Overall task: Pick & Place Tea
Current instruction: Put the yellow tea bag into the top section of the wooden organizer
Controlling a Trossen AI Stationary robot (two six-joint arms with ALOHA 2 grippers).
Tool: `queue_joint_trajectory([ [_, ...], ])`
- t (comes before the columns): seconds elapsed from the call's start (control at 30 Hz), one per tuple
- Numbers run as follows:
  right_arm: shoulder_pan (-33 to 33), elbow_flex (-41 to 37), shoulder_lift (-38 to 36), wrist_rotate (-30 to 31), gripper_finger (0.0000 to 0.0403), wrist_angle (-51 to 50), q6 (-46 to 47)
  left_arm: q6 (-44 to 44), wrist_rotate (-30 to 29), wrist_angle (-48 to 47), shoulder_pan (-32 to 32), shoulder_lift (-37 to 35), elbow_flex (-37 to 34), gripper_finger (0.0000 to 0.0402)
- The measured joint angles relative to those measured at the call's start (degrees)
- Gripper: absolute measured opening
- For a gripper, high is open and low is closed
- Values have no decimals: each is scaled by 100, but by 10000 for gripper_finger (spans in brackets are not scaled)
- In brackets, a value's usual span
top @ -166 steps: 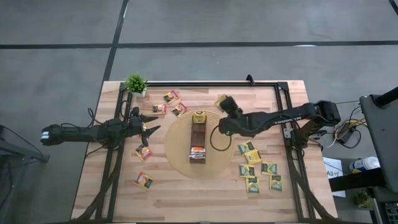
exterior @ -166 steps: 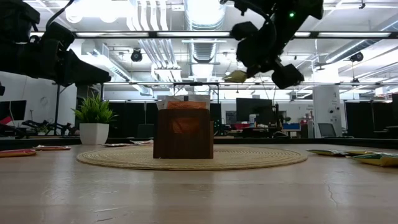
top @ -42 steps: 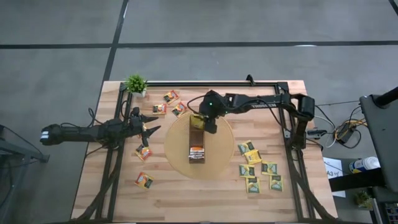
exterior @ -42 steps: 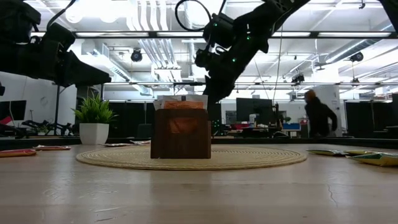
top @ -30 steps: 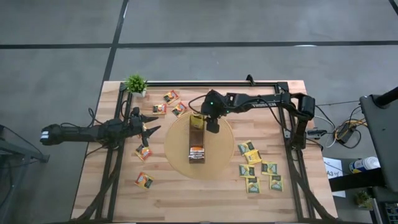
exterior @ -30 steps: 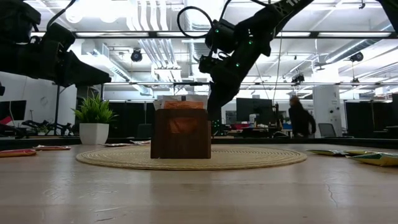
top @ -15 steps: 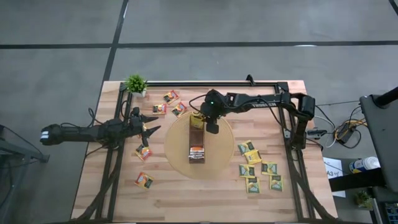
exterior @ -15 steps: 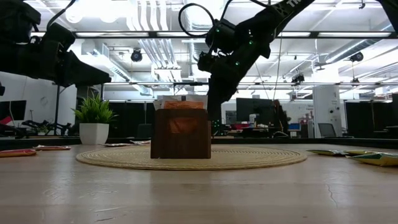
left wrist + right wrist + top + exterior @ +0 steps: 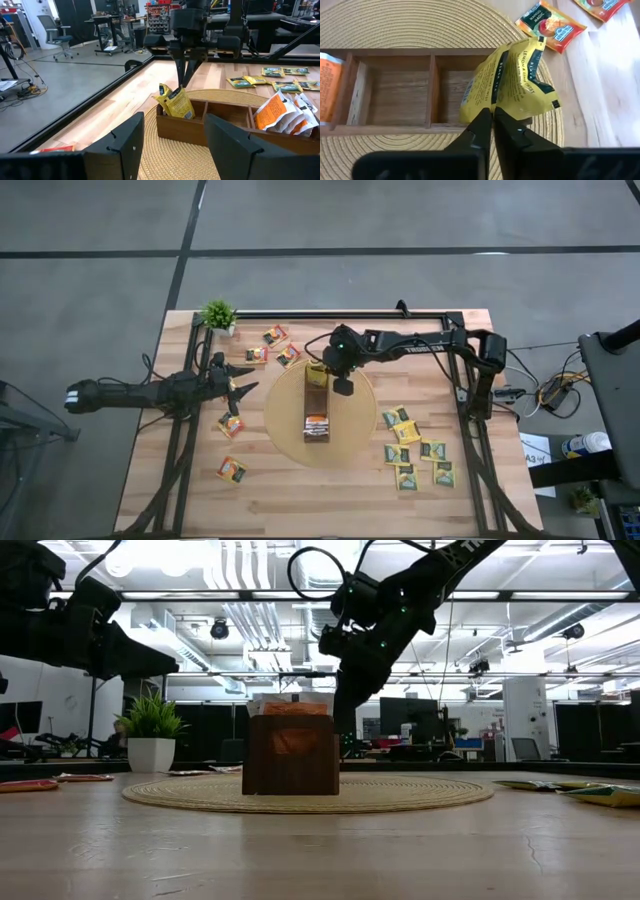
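Note:
A long wooden box (image 9: 318, 408) lies on a round woven mat (image 9: 285, 430). A yellow tea sachet (image 9: 512, 82) stands tilted in the box's far end compartment, its upper part above the rim. My right gripper (image 9: 493, 114) is over it, shut on its upper edge. Orange sachets (image 9: 280, 112) fill the near end compartment. Loose tea sachets lie on the table's left (image 9: 231, 424) and right (image 9: 410, 450). My left gripper (image 9: 245, 385) waits open at the left, clear of everything. My right gripper pinches the yellow sachet's upper edge (image 9: 176, 92) between its two fingertips (image 9: 482, 117). The fingers slant down from the table's right and far side. The sachet's lower end sits in the box's far end compartment, and the sachet leans and is creased below the fingers.
A small potted plant (image 9: 219, 313) stands at the far left corner. A black frame (image 9: 455, 330) runs along the table's far, left and right sides. The box's middle compartments (image 9: 395, 95) hold nothing.
My right gripper has moved over the box's far end with the yellow sachet in that compartment. Several seconds ago it carried the sachet there from the table's right side.

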Motion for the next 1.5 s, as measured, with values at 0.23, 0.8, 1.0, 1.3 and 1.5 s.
queue_joint_trajectory([
  [0.23,4,77,0,5,8,3,-344,1,0,0,0,2,-1,202],
  [0.8,185,-190,0,1052,8,331,-1860,1,0,0,-2,2,0,202],
  [1.0,186,-190,0,1055,8,474,-1886,1,-1,0,-7,2,-1,202],
  [1.3,192,-190,0,1073,8,431,-1677,1,0,0,-4,2,-1,202],
  [1.5,197,-87,-2,1071,9,411,-1446,1,0,0,-4,2,-1,202],
])
